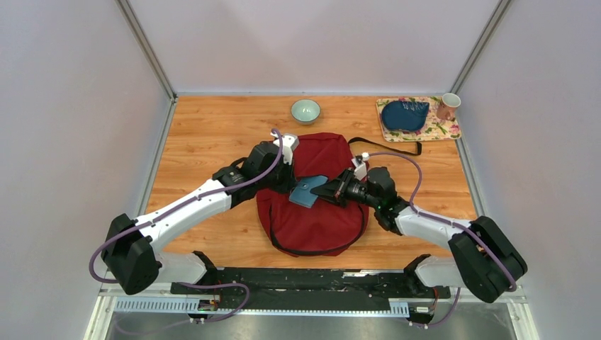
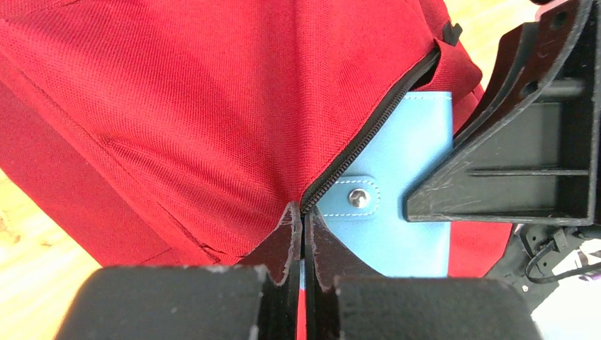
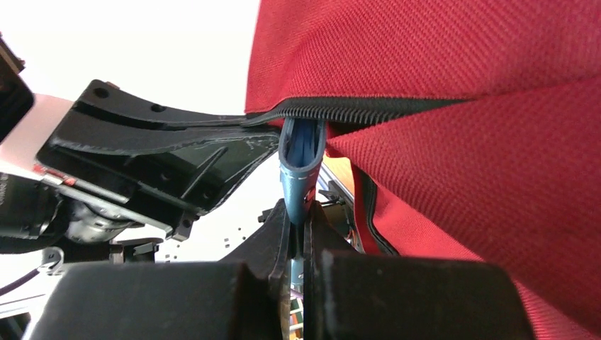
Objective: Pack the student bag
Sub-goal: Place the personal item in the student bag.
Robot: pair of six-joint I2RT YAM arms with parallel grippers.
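Nearest, at the front edge of the wooden counter (image 1: 205, 142), two white and black arms are bolted and angled inward. The left claw (image 2: 303, 237) is pressed together on the zipper edge of a dark red soft fabric backpack (image 1: 312, 219), which is laid flat at the counter's centre. The edge appears to be lifted so that the opening is held apart. The right claw (image 3: 300, 234) is pinched on a light blue leather-look notebook with a metal snap tab (image 1: 309, 190). Its leading end is tucked into the black zipper gap, with the rest left outside. Insertion is judged partly done. Farther back, a pale green ceramic bowl (image 1: 305, 110) is set just behind the backpack. At the far right corner, a floral mat (image 1: 443, 132) is seen carrying a dark blue plate (image 1: 404, 115) and a pink mug (image 1: 447, 106).
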